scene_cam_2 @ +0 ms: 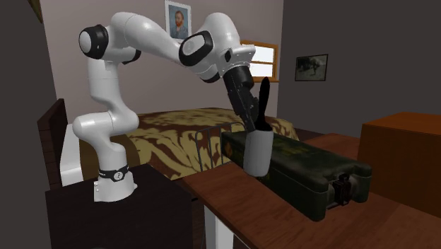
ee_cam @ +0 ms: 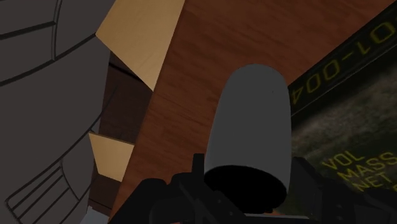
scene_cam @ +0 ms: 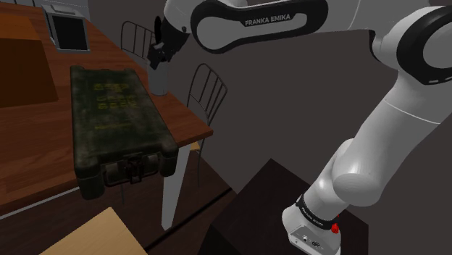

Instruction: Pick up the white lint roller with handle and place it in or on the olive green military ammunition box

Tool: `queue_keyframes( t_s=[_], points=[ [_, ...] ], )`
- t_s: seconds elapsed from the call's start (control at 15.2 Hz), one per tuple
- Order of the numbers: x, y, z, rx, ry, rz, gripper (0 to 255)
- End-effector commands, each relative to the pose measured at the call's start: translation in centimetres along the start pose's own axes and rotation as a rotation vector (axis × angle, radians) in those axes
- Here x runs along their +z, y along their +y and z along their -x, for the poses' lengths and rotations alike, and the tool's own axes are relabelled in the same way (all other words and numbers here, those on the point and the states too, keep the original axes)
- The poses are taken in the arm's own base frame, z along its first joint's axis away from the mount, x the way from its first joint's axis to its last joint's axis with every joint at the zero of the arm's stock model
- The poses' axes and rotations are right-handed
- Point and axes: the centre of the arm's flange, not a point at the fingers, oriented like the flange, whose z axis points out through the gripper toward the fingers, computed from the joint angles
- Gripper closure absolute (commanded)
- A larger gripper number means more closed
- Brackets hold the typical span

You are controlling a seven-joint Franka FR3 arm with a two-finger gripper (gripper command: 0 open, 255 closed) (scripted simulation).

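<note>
Closest in, the dark stand carries the white Franka arm, which reaches out over the wooden bench. At the arm's end the jaws are spread wide around the top end of the lint roller's grey drum. They grip the roller there, so the handle stands free beside the gripper. The pale grey roller drum hangs straight down from them, roughly upright. In the second exterior view the drum's lower end sits a little above the line where the box meets the wood, so it seems to hang clear of the bench rather than stand on it.

Just beyond the roller lies the olive green ammunition box, long and flat on the bench, with its lid down and its latch at the end nearest the shoulder camera. The roller is just beside the box's long side, over bare wood and not yet above the lid; the wrist view shows the stencilled lid off to one side of the drum.

The pick-up looks done and the carry is the step in hand. Since the lid is closed, the roller has to go on top. The next move calls for a short sideways shift over the lid, a gentle descent, then release, and the round drum may roll if it tips.

Farther off stand two wire-backed chairs and, past the bench, a bed with a patterned cover
</note>
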Motion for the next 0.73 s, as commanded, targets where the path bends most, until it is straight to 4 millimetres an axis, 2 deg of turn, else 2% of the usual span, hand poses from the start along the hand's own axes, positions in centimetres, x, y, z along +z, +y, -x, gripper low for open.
queue_keyframes(
  t_s=[0.0, 0.66],
  points=[
    [-1.0, 0.3, -0.6, 0.0, 0.0, 0.0, 255],
    [-5.5, 1.4, -3.0, 0.0, 0.0, 0.0, 255]
  ],
)
